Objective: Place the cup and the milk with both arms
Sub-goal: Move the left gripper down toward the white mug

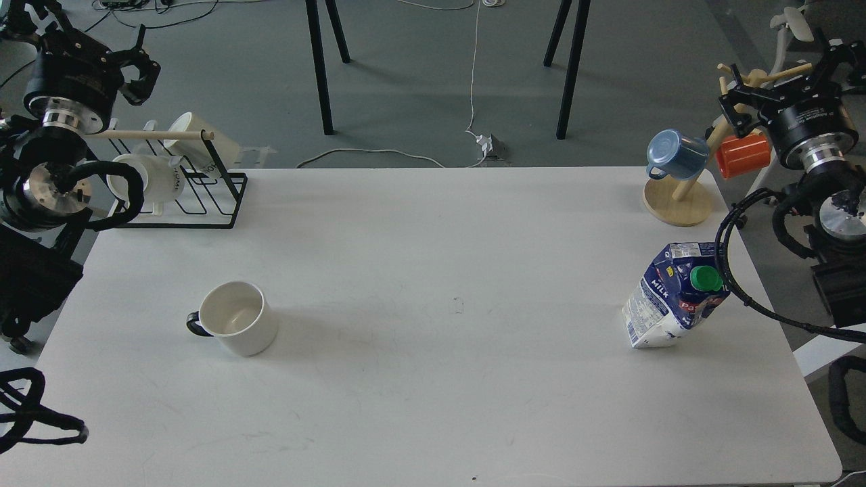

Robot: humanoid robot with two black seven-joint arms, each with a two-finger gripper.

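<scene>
The cup (238,318), a white mug with a cream inside and a black handle pointing left, stands upright on the white table (433,392) at the front left. Over at the right side stands the milk (673,301), a blue-and-white carton with a green cap, also upright. My left gripper (143,66) hangs raised at the far left, above the mug rack and well behind the cup, open and empty. My right gripper (778,84) is raised at the far right, beyond the milk and to the right of the wooden mug tree, open and holding nothing.
A black wire rack (203,196) with white lettered mugs sits at the table's back left corner. A wooden mug tree (678,201) at the back right carries a blue mug (676,154) and an orange mug (743,155). Black table legs and cables lie on the floor behind.
</scene>
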